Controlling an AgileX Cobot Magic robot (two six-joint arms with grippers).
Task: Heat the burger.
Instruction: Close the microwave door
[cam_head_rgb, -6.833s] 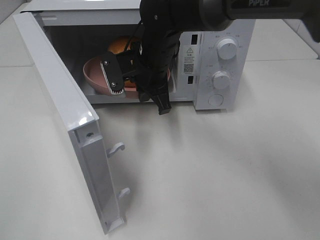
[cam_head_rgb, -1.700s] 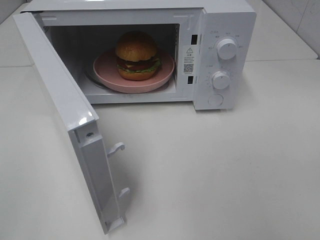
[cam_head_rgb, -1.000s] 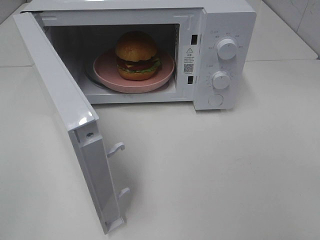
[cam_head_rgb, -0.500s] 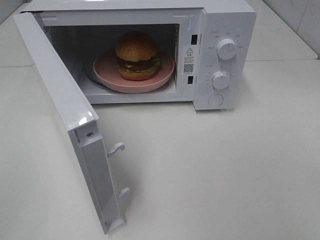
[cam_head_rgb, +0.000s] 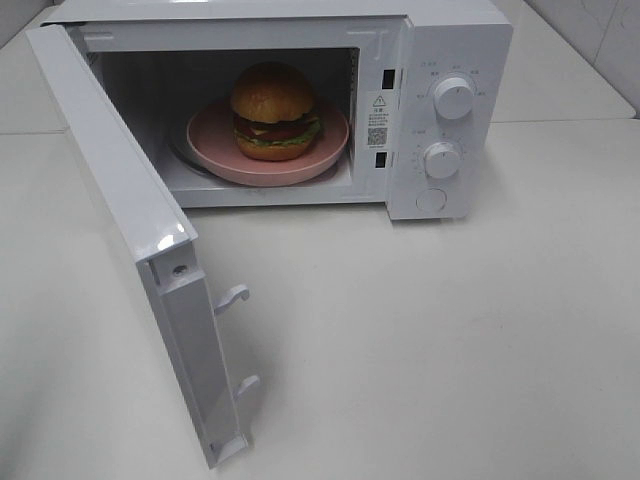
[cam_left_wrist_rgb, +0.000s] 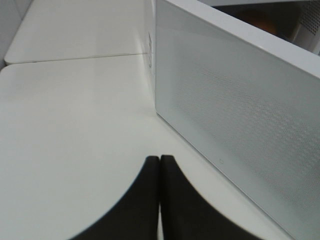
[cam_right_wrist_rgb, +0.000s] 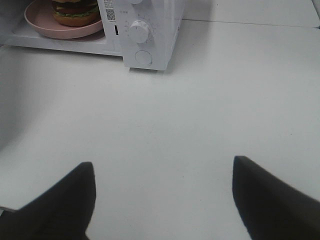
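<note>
Burger (cam_head_rgb: 275, 110) is sitting on the pink plate (cam_head_rgb: 210, 140) inside the white microwave (cam_head_rgb: 450, 60), which is standing toward the desk's (cam_head_rgb: 450, 330) far edge with its door (cam_head_rgb: 120, 200) hanging wide open. The left pincer (cam_left_wrist_rgb: 159, 170) is hovering beside the door's outer face, clenched on nothing. The right pincer (cam_right_wrist_rgb: 162, 162) is hanging above the desk before the microwave, spread wide and empty.

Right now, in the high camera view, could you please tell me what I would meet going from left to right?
Open microwave door → burger → warning sticker → upper knob.
</note>
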